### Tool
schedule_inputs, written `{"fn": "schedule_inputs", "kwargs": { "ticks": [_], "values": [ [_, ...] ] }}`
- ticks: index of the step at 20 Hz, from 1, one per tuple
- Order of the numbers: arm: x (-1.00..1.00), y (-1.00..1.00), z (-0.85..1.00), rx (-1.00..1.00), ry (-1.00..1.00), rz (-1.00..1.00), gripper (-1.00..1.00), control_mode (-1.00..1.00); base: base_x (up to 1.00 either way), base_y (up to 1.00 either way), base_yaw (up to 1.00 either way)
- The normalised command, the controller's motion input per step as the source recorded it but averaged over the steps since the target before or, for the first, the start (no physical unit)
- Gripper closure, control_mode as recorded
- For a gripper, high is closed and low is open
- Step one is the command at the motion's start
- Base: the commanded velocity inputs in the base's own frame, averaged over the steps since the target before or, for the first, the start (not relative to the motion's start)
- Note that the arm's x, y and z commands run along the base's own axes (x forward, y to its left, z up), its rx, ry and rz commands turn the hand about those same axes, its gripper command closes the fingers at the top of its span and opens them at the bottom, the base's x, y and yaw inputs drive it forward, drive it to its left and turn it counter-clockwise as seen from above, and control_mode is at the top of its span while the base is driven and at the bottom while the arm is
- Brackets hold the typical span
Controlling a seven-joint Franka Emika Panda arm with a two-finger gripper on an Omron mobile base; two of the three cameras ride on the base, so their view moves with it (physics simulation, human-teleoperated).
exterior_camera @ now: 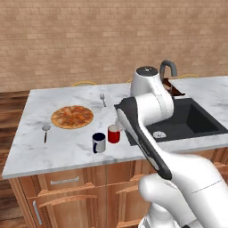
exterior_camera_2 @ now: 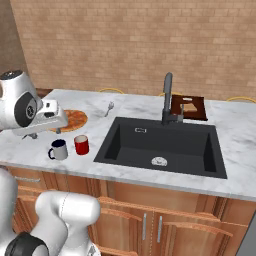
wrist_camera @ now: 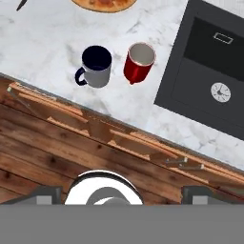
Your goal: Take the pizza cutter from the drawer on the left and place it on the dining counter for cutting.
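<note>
Pincer: jaws spread wide, nothing between them, poised above the front edge of the white-grey veined marble desk, left of the black sink.

The grey mug with a dark inside and the red mug stand close together near that edge, left of the sink. Open marble lies in front of the round pizza, further left.

The reddish-brown wooden drawer with a silver bar handle is shut, below the desk, left of the sink.

Pizza cutter: on the marble desk, left of the round pizza. The white arm hides part of the desk beside the sink.
</note>
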Motion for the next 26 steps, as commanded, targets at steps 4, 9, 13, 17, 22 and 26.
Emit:
{"fn": "schedule_inputs", "kwargs": {
  "ticks": [4, 9, 13, 17, 22, 26],
  "values": [
    [-0.26, 0.49, -0.31, -0.14, -0.12, 0.18, -1.0, -1.0, 0.0, 0.0, 0.0],
    [-0.13, 0.45, -0.15, -0.13, -0.05, 0.13, -1.0, -1.0, 0.0, 0.0, 0.0],
    [-0.25, 0.43, -0.02, -0.18, -0.03, 0.07, -1.0, -1.0, 0.0, 0.0, 0.0],
    [-0.08, 0.26, -0.11, -0.17, 0.0, 0.14, -1.0, -1.0, 0.0, 0.0, 0.0],
    [-0.05, 0.1, -0.27, -0.11, 0.0, 0.22, -1.0, -1.0, 0.0, 0.0, 0.0],
    [-0.02, 0.38, -0.55, -0.12, -0.06, 0.2, -1.0, -1.0, 0.0, 0.0, 0.0]
  ]
}}
